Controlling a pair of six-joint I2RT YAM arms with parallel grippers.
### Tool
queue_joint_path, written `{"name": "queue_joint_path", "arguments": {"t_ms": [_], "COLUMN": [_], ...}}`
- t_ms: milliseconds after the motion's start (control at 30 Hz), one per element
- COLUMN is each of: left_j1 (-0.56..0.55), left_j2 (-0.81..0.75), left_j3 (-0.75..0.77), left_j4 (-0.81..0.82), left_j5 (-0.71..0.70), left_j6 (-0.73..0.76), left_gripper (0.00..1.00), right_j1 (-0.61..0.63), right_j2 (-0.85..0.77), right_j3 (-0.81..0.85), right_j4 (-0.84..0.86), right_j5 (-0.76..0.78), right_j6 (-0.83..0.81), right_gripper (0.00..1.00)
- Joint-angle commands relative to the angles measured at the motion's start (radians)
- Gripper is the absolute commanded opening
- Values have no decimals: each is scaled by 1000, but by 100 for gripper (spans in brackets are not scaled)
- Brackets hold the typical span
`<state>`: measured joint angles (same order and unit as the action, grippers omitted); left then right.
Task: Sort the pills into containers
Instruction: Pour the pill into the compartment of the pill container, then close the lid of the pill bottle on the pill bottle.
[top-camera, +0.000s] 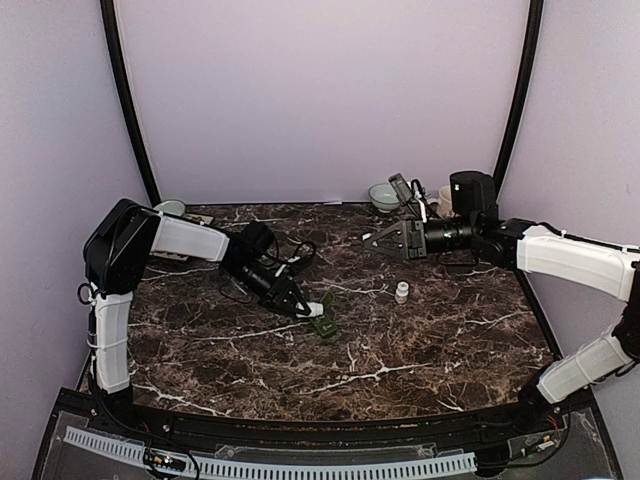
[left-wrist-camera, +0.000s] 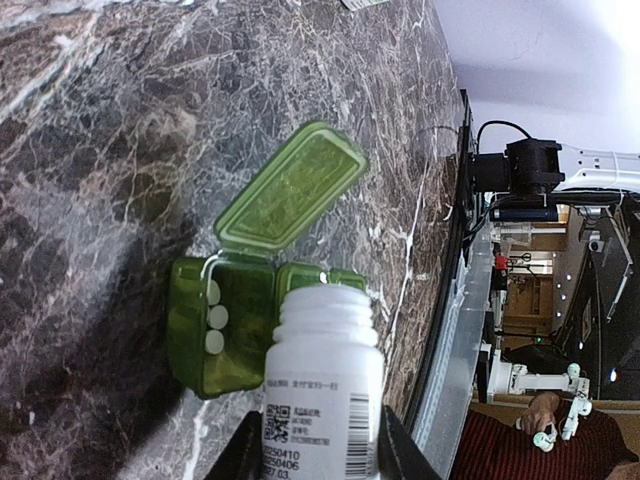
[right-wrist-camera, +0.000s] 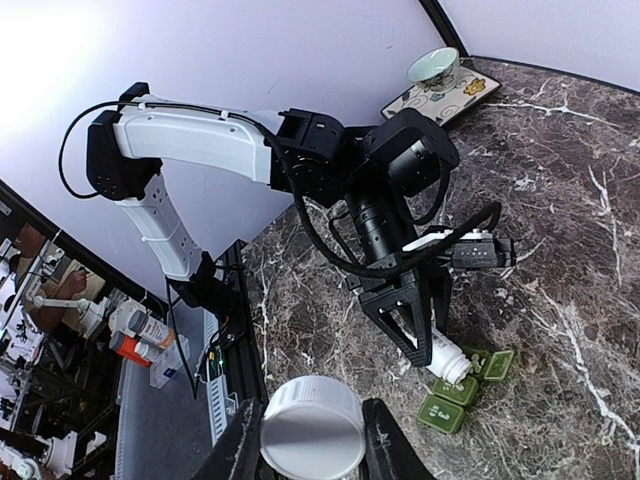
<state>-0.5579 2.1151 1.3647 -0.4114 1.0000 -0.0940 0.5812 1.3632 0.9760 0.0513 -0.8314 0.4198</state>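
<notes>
Just right of centre on the dark marble table (top-camera: 200, 350), the green pill box (top-camera: 325, 326) lies directly beneath the tip of the left gripper (top-camera: 303, 304). That gripper is clamped around a white bottle (top-camera: 316, 309), which is tilted down with its open mouth toward the box. The right gripper (top-camera: 384, 241) hangs well apart from the box, higher up and to its right. A small white bottle (top-camera: 401, 292) stands upright on the table between the two grippers, touching neither.

The left wrist view shows what the overhead view cannot. One compartment's lid (left-wrist-camera: 295, 185) stands raised, and three white pills (left-wrist-camera: 213, 318) lie in a row inside that open compartment. The bottle's uncapped neck sits just in front of the box's near edge. Whether it touches the box cannot be told.

The right wrist view alone shows what the right gripper carries: a round white cap (right-wrist-camera: 312, 445) pinched between its two fingers (right-wrist-camera: 243, 440). This view also looks across at the left arm from the side, with the bottle slanting down over the box. Behind it, at the far left corner of the table, a pale bowl (right-wrist-camera: 433, 65) rests on a patterned mat (right-wrist-camera: 445, 97).
</notes>
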Motion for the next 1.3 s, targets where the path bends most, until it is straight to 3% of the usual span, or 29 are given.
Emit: {"name": "queue_joint_path", "arguments": {"t_ms": [0,600,1267], "left_j1": [15,43,45], "left_j2": [-54,-127,-211], "left_j3": [-48,-201,-248], "left_j4": [56,386,686], "left_j5": [39,159,247], "left_j6": [-19,-188,-414], "left_gripper": [0,0,0], "right_j1": [-6,7,28], "right_j2": [8,38,95], "right_j3": [30,33,45], "right_j4": [10,9,48], "right_j5": [12,33,20], "right_j6": [-9,17,56], "right_gripper": [21,21,20]}}
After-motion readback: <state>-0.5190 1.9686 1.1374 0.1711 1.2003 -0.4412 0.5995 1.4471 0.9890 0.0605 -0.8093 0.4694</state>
